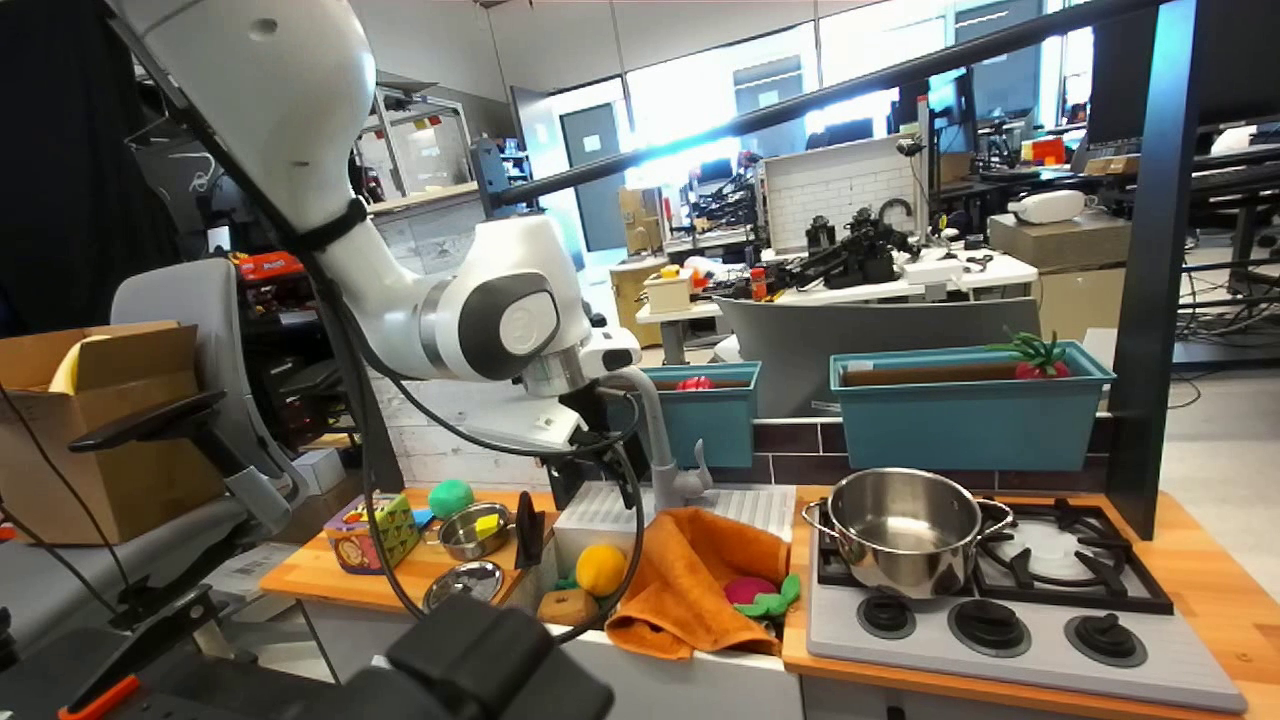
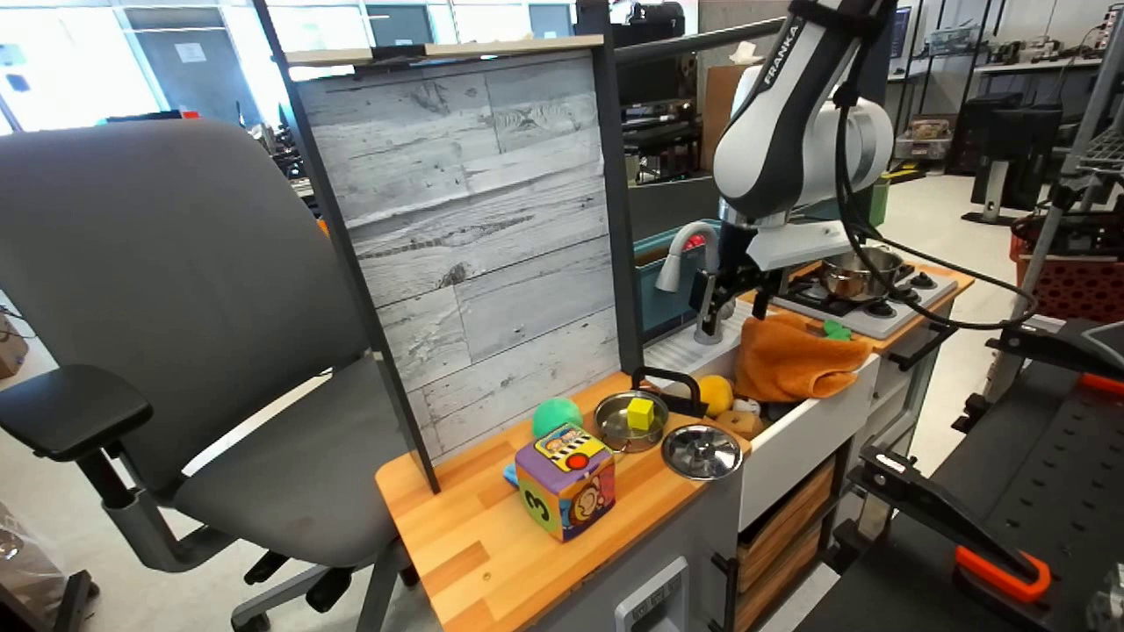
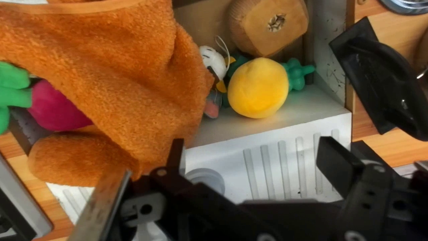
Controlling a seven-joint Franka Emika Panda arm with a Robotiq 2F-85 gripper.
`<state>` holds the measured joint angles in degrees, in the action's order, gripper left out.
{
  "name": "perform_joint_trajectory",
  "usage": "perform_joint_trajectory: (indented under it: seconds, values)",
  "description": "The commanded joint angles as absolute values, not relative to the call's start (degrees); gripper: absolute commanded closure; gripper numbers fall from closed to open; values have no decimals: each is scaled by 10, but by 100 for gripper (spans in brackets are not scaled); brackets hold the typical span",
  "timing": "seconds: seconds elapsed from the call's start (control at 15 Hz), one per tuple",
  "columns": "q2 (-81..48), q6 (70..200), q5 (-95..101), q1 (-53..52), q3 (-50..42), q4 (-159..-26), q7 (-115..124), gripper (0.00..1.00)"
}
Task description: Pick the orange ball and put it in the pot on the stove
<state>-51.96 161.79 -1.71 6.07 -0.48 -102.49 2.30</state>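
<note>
The orange ball, a yellow-orange plush, lies in the sink basin beside an orange towel. It also shows in an exterior view and the wrist view. My gripper is open and empty, its fingers wide apart over the white ribbed drainboard. In the wrist view the ball is ahead of the fingertips, apart from them. The gripper also shows near the faucet in an exterior view. The steel pot, with no lid, stands on the stove; it also shows in an exterior view.
The orange towel drapes over the sink's front edge. The grey faucet rises close to the gripper. A brown toy and a penguin-like toy lie near the ball. A black handled item is at the basin's side.
</note>
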Motion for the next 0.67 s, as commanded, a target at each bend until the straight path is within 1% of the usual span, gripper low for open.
perform_joint_trajectory:
  seconds: [0.0,0.33,0.6]
  values:
    - [-594,1598,-17,25,-27,-936,46,0]
    - [-661,1570,-11,1,-42,-862,54,0]
    - [-696,1499,-13,5,-48,-810,60,0]
